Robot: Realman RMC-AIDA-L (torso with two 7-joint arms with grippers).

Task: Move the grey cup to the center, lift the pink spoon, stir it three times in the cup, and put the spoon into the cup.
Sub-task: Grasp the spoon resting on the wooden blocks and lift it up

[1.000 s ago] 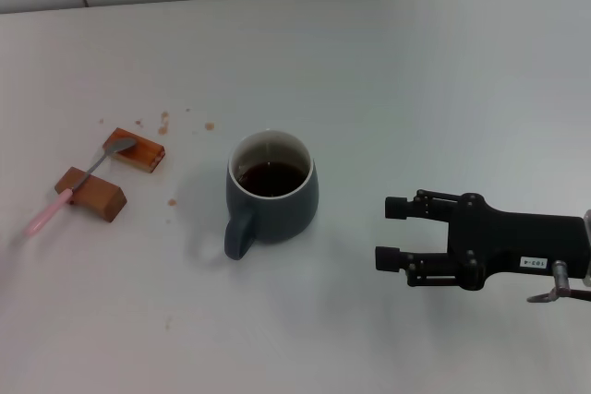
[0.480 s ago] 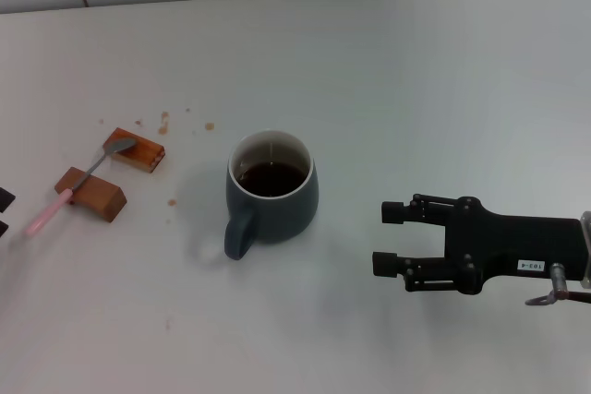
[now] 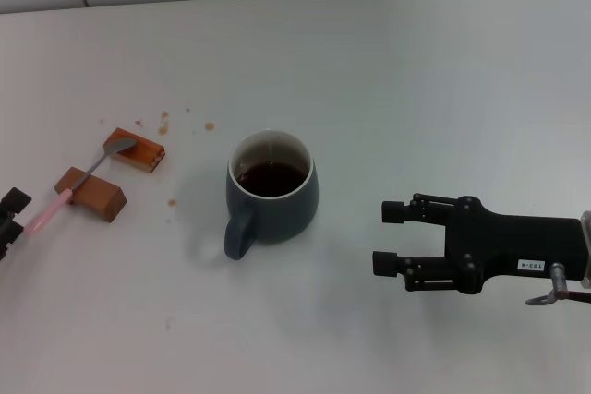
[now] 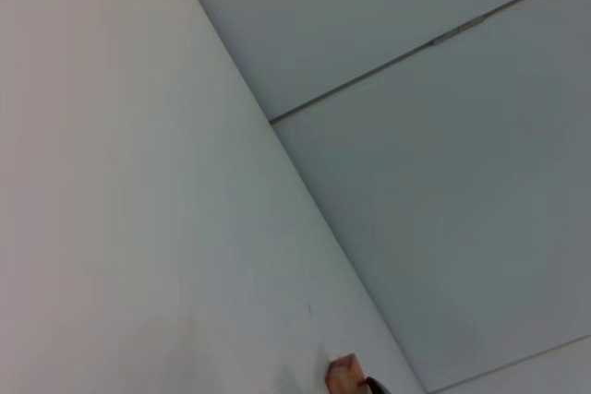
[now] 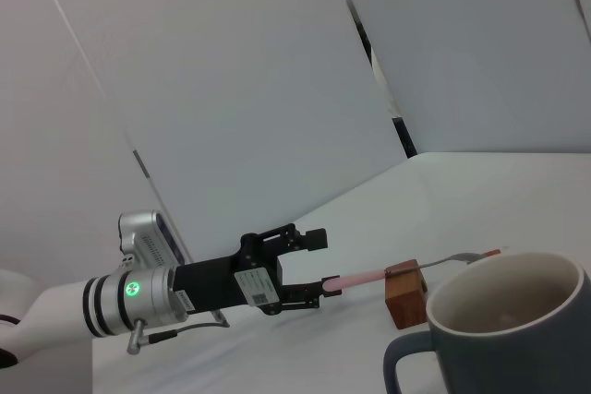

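Observation:
The grey cup (image 3: 272, 193) stands upright mid-table with dark liquid inside and its handle toward me; it also fills the corner of the right wrist view (image 5: 503, 329). At the left, the pink spoon (image 3: 46, 214) lies across two wooden blocks, its metal bowl on the far one. My left gripper (image 3: 11, 215) sits at the left edge, open, right by the tip of the pink handle (image 5: 360, 277). The right wrist view shows the same left gripper (image 5: 319, 263) with jaws apart. My right gripper (image 3: 386, 236) is open and empty, to the right of the cup.
Two brown wooden blocks (image 3: 90, 194) (image 3: 140, 149) hold the spoon. Small brown drips (image 3: 164, 122) dot the white table behind them. A tiled wall runs along the table's far edge. One block (image 4: 343, 376) peeks into the left wrist view.
My left gripper has come in from the left edge and now reaches the end of the spoon's pink handle. The right gripper shifted slightly and then held. Cup and spoon have not moved.

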